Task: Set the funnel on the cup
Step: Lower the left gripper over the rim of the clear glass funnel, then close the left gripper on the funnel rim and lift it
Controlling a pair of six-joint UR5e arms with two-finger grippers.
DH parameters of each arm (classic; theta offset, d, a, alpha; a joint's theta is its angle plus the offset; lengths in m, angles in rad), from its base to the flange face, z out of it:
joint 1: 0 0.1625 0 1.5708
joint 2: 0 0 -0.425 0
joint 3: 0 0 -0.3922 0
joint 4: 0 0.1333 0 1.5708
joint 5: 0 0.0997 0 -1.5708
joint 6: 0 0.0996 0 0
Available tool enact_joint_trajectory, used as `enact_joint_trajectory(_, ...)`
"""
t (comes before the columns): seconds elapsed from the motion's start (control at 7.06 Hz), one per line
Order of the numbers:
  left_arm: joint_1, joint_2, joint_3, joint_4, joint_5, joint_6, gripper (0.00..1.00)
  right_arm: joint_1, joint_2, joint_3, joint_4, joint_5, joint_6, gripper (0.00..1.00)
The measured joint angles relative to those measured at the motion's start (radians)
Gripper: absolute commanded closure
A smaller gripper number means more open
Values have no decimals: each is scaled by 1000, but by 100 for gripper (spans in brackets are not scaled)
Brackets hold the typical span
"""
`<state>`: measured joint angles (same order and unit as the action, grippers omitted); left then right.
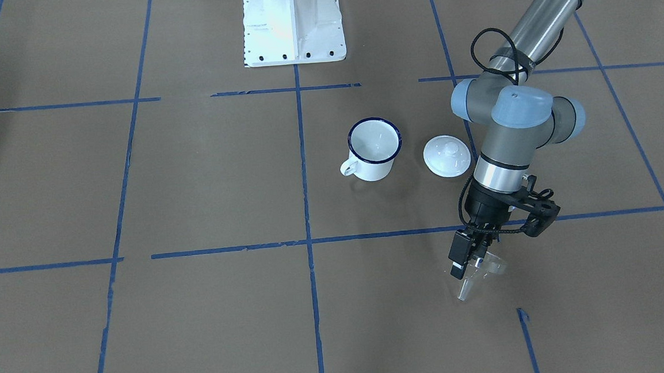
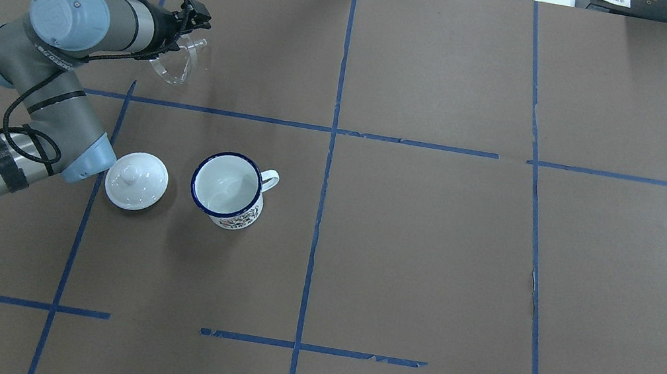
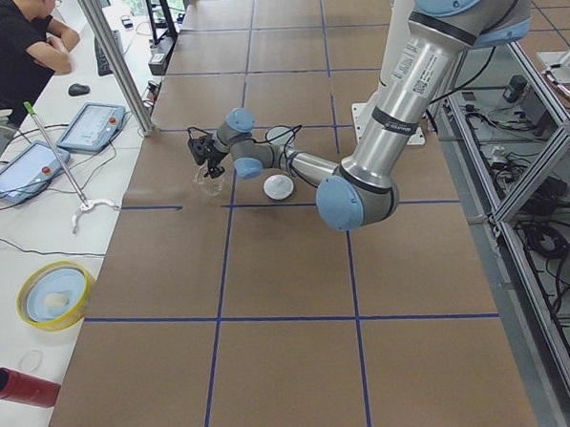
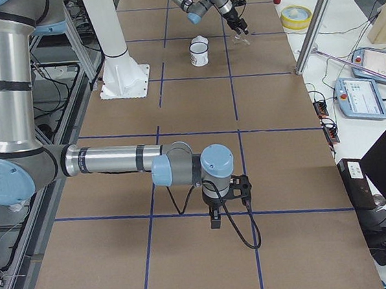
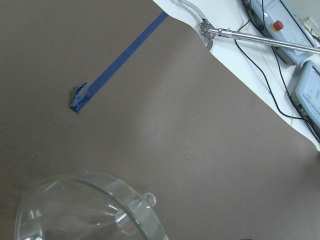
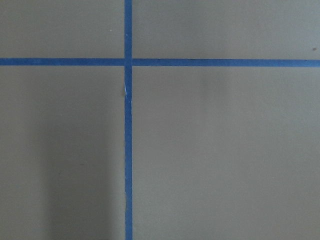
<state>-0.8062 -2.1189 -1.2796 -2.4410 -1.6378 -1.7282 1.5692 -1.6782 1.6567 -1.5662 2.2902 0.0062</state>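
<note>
The left gripper [image 1: 474, 263] is still open, closing on the clear funnel [image 1: 490, 270], which lies tipped on the surface [image 1: 202, 321] at the cup's [image 2: 228, 189] eleven o'clock from overhead, so next I think it must carry it across and set it spout-down in the cup.

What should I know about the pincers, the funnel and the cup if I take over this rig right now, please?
Left pincer: still open, closing on the funnel, apart from the cup.
Right pincer: far from both; open.
Cup upright, empty, lid beside it.
Done: funnel reached.
Left: grasp funnel, carry it over, set spout into cup.
</note>
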Motion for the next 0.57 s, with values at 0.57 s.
enact_joint_trajectory(0.57,-64,-5,-44,-20,-78,2,100,0,0,0,0,0,0,0)
